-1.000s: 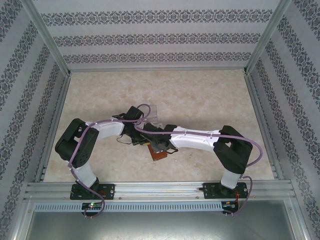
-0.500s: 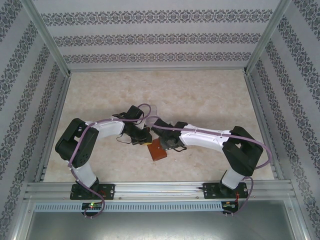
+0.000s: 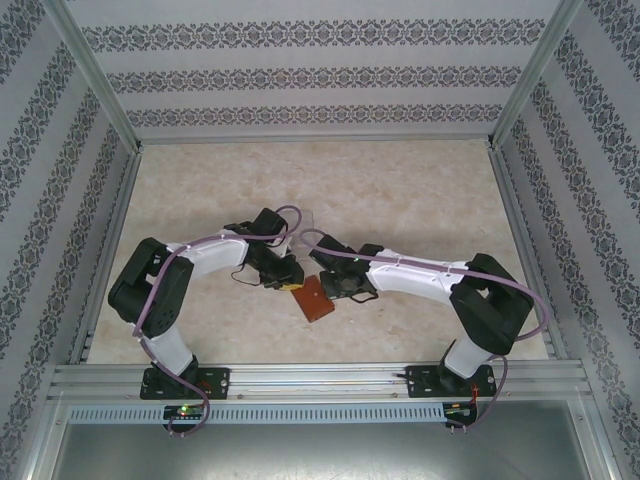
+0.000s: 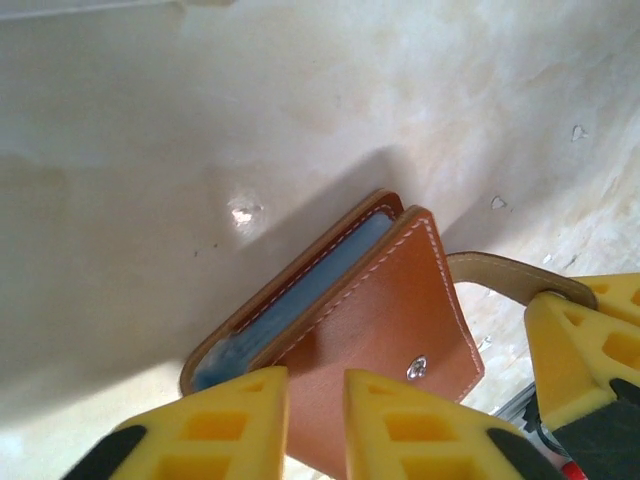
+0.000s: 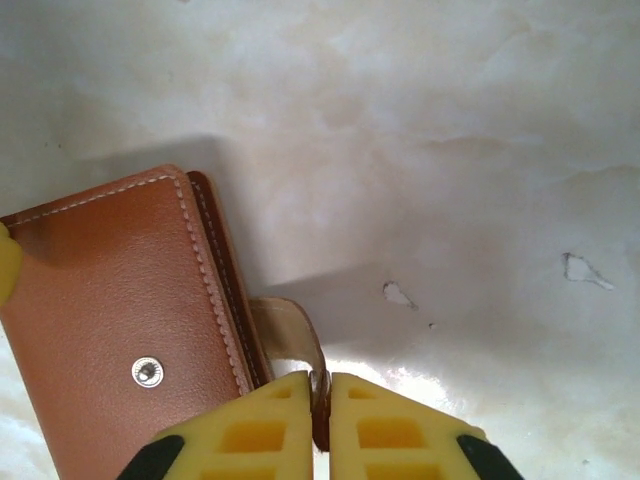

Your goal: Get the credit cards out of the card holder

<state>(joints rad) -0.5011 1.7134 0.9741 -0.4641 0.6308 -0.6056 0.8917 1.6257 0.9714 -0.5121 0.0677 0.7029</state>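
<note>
Nearest the lens, at the bottom of its own wrist view, the right claw (image 5: 320, 395) is pressed shut on the end of the strap tab (image 5: 290, 325). Only a thin bit of leather sits between its pads. That pinch is the first weak point: a pull at an angle could let the tab slide out, or could drag the whole card holder (image 4: 370, 320) across the smooth desk (image 5: 450, 150) instead of opening it.

The left claw (image 4: 315, 385), at the bottom of its wrist view, has its pads a narrow gap apart over the near edge of the brown cover. It does not look clamped on anything, so nothing anchors the holder against the right claw's tug. If it closes where it is, it might catch both covers at once and squeeze the holder shut.

Further out, the holder lies on the desk in the lower middle of the top view, between the two claws. It is open only a crack, showing a strip of grey-blue pockets (image 4: 310, 290). The credit cards cannot be made out; I judge they sit inside those pockets, none yet out. With so small an opening, a pad pushed in could crease the lining or jam against a card edge. The claws are also close together and could knock into each other.
</note>
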